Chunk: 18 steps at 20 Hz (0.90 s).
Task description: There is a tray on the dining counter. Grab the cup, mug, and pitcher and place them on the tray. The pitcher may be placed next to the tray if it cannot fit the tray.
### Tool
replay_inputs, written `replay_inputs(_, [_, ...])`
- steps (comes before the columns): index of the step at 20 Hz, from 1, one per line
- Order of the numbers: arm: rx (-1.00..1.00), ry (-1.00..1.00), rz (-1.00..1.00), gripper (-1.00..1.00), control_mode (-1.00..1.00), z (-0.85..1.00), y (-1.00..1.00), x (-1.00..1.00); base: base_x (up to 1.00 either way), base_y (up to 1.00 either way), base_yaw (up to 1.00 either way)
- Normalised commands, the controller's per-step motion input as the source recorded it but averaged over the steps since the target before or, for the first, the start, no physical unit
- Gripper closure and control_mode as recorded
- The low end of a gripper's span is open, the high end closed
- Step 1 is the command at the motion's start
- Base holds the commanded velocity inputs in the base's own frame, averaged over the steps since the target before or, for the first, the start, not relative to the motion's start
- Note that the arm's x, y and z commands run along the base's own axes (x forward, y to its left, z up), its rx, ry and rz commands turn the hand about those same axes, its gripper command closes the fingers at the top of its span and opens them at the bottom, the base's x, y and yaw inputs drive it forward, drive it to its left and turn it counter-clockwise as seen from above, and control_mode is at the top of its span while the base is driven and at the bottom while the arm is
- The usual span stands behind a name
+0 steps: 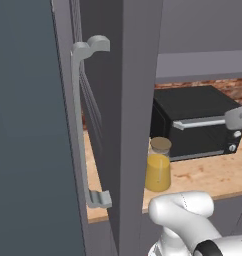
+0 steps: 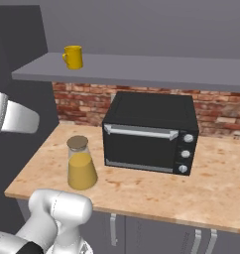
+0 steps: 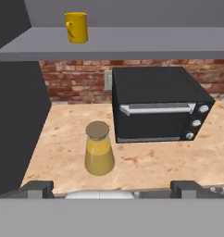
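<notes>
At the far left stands a tall dark grey cabinet [image 1: 38, 150] with a long pale handle [image 1: 83, 125], and it crowds the left end of the tan worktop [image 2: 201, 188]. Just right of that cabinet, near the worktop's front edge, the pitcher [image 3: 99, 149] stands upright, its long axis vertical, cork lid on top and orange juice filling the cone below. From the hand view the gripper [image 3: 111, 187] hangs high and short of the worktop, with the pitcher straight ahead and a little left of the middle between the jaws; the two dark finger tips [image 3: 37, 189] sit wide apart at the edges, so the jaws look released and hold nothing. To my eye the coming move is a plain reach forward and down, with a small shift left to centre the narrow neck. Right of the pitcher, and farther back, sits a black toaster oven [image 2: 149, 134], near enough to watch but not in the path. Above, on the grey shelf [image 2: 142, 69], the mug [image 2: 73, 56] stands over the pitcher's side. Red brick [image 2: 216, 111] backs the worktop at the right.
</notes>
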Motion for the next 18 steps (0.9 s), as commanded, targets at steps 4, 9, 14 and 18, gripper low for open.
replay_inputs(4, [0.0, -0.15, 0.04, -1.0, -1.0, 0.21, 0.17, 0.0, 0.0, 0.0, 0.0])
replay_inputs(9, [0.0, -0.05, 0.02, -1.0, -1.0, 0.21, 0.12, 0.06, 0.0, 0.0, 0.0])
replay_inputs(14, [0.0, 0.0, 0.01, -1.0, -1.0, 0.08, 0.07, 0.26, 0.0, 0.0, 0.0])
replay_inputs(18, [0.0, 0.0, 0.0, -1.0, -1.0, 0.0, 0.08, 0.36, 0.0, 0.0, 0.0])
